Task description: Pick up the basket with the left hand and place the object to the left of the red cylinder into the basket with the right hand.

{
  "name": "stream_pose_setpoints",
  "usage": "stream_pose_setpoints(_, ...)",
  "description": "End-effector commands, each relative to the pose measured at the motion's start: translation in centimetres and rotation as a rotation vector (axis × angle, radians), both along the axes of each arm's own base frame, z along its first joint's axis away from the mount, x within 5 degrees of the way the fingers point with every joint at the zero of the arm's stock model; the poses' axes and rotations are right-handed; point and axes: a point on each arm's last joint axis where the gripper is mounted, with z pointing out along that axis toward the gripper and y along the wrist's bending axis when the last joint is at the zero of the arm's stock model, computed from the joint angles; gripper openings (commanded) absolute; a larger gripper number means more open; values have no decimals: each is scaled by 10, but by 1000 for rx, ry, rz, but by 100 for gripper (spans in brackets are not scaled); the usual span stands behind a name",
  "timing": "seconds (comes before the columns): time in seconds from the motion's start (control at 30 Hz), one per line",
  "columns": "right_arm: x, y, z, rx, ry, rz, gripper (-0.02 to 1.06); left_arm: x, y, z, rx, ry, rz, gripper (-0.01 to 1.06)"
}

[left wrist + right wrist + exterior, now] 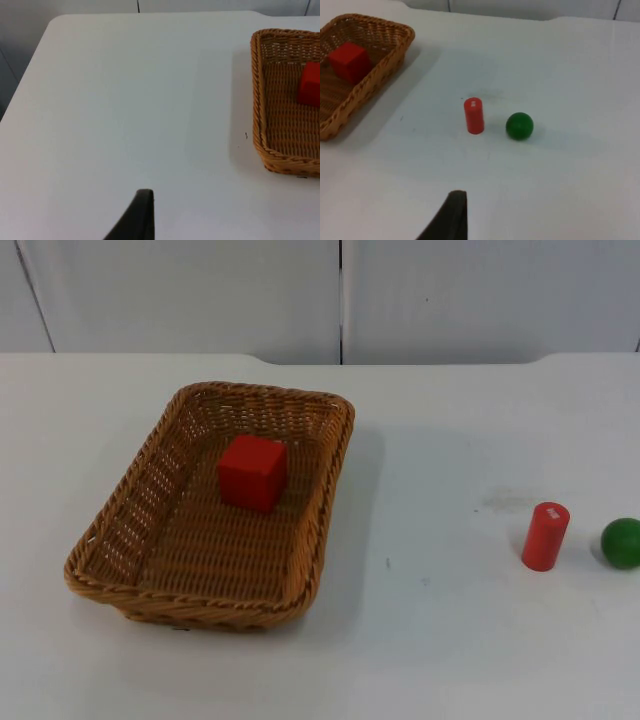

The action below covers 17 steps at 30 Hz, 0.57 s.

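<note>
Top view, we see the red cube (252, 472) inside the basket (150, 540) at centre left, basket's long axis running toward the upper right, red cylinder (545, 536) upright at right, green ball (621, 542) just beside it, left gripper (142, 212) and right gripper (454, 212) both out of view, we cannot tell their finger spread.

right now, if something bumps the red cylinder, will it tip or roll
The red cylinder stands upright on the white table, taller than it is wide, so a bump near its top would probably tip it. Once on its round side it would likely roll, perhaps toward the green ball close beside it. Its smooth surface may be somewhat slippery to grasp.

I see one black finger (137, 217) on the left wrist feed, tapering, matte; the same black finger (451, 217) on the right.
</note>
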Motion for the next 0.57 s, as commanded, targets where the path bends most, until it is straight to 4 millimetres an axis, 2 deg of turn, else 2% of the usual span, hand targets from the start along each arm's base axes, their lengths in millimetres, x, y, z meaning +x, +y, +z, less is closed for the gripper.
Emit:
stream_pose_setpoints(0.0, 0, 0, -1, 1, -2, -29, 105, 0, -1, -1, -12, -2, 2, 105)
stream_pose_setpoints(0.53, 0, 1, -1, 0, -3, -185, 105, 0, -1, -1, -12, -2, 2, 105)
